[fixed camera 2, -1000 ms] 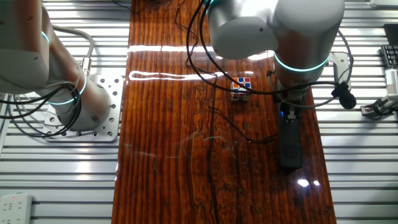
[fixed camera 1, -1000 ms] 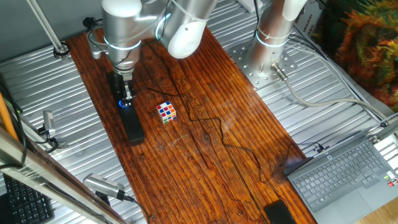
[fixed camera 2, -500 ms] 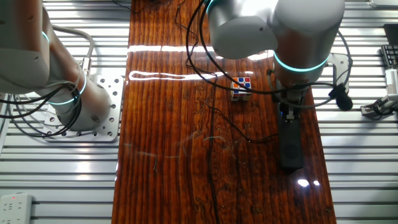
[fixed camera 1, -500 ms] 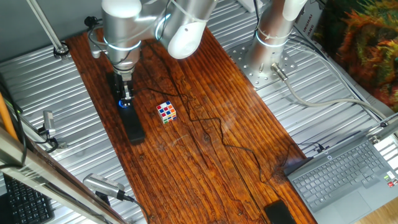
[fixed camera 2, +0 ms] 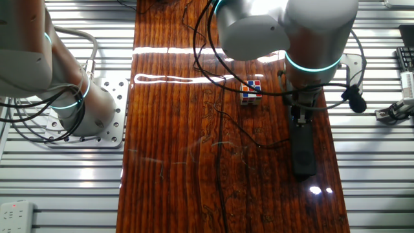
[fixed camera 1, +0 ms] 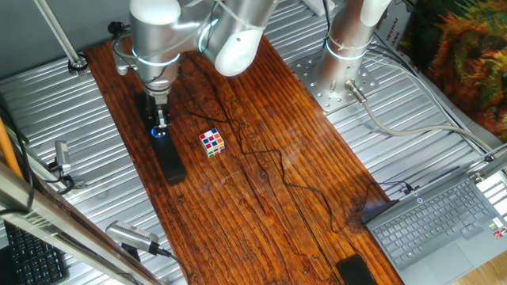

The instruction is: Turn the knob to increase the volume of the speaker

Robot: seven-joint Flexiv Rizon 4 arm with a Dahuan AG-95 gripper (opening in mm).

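1. Big brown wooden table top (fixed camera 1: 261,150), running from 11 o'clock down to 5 o'clock in one fixed view.
2. Fat silver robot arm (fixed camera 1: 158,39), reaching straight down over the 10 o'clock part of the wood.
3. Long, thin, black bar speaker (fixed camera 1: 168,158), lying flat near the 10 o'clock side of the wood. Long way running from 11 o'clock to 5 o'clock in this view; nearly 12 to 6 in the other fixed view (fixed camera 2: 303,152). Far end hidden under the arm, free end pointing toward 5 o'clock.
4. Small puzzle cube with many colours (fixed camera 1: 211,142), at 3 o'clock from the speaker, near but not touching.
5. Thin black wires (fixed camera 1: 269,162), looping over the wood at 4 o'clock from the cube.
6. Two-finger gripper (fixed camera 1: 161,123), pointing down right onto the speaker.
7. Small round black knob with a blue glow (fixed camera 1: 160,132), sitting on top of the speaker, just under the gripper. Fingers right around it, yet too small and dark to tell if clamped or apart.
8. Could go wrong: weak squeeze, so fingers slipping round and no louder sound. Turning the wrong way, so quieter sound. Pushing sideways, so the light bar swinging on the smooth wood and bumping the cube.
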